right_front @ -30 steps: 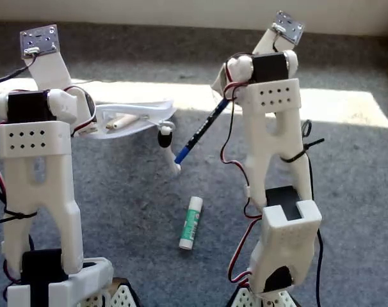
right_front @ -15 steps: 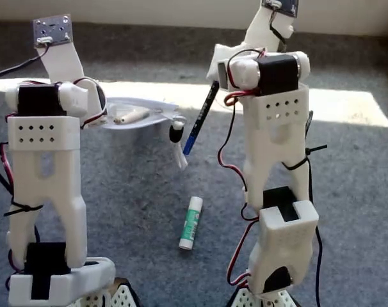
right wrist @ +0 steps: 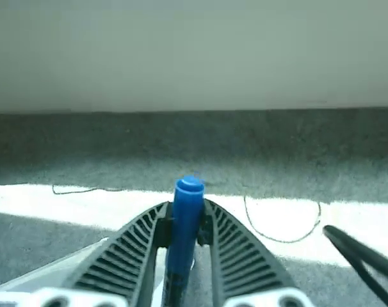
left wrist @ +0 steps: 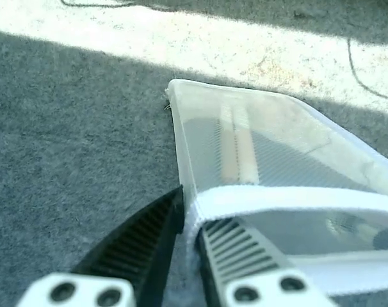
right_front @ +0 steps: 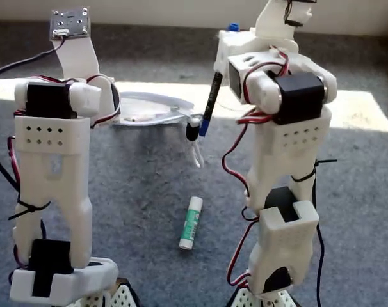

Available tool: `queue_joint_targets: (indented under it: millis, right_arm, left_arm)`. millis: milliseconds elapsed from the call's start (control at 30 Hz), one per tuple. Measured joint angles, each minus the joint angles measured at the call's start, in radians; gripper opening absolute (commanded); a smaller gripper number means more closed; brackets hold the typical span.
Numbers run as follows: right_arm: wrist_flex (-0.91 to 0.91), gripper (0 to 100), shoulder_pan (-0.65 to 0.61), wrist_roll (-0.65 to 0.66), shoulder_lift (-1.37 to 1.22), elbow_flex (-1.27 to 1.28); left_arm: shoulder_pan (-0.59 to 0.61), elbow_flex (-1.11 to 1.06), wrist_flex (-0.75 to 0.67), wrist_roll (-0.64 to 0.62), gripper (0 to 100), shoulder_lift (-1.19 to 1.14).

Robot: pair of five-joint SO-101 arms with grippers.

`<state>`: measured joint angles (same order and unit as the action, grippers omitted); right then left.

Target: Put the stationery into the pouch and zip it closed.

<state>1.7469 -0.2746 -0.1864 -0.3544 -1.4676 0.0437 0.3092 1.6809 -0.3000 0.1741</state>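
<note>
Because the pouch (left wrist: 271, 147) must gape, my left end effector (left wrist: 189, 214) pinches its rim. Right end effector (right wrist: 185, 214): blue pen (right_front: 210, 102) clamped, lower end near the opening.

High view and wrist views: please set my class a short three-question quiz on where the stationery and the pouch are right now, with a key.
1. True or false: the glue stick already lies inside the pouch.
2. Pick one. The right tool is holding: A) a blue-capped pen; B) an eraser; C) nothing.
3. Fill the gap: the left tool is clamped on the edge of the ____.

Key: 1 false, it lies on the carpet, apart from the pouch; 2 A; 3 pouch.
</note>
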Motion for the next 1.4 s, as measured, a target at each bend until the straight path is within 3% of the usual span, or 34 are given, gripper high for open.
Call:
queue_joint_targets:
  millis: [400,667,867,1067,1400]
  right_arm:
    - [0.0,0.5,-0.029,0.077,0.003,-0.187]
    - [0.0,0.5,-0.204,0.089,0.08,-0.192]
    - [-0.002,0.5,-0.347,0.249,0.11,-0.193]
    - [-0.107,0.5,-0.394,0.315,0.11,-0.193]
    - [-0.238,0.5,-0.445,0.316,0.11,-0.193]
  left_arm:
    - [-0.006,0.023,0.014,0.0,1,-0.051]
    - [-0.006,0.115,0.043,0.011,1,-0.163]
    - [-0.005,0.133,0.046,0.018,1,-0.178]
    - [-0.005,0.133,0.046,0.018,1,-0.178]
    - [-0.002,0.133,0.046,0.021,1,-0.183]
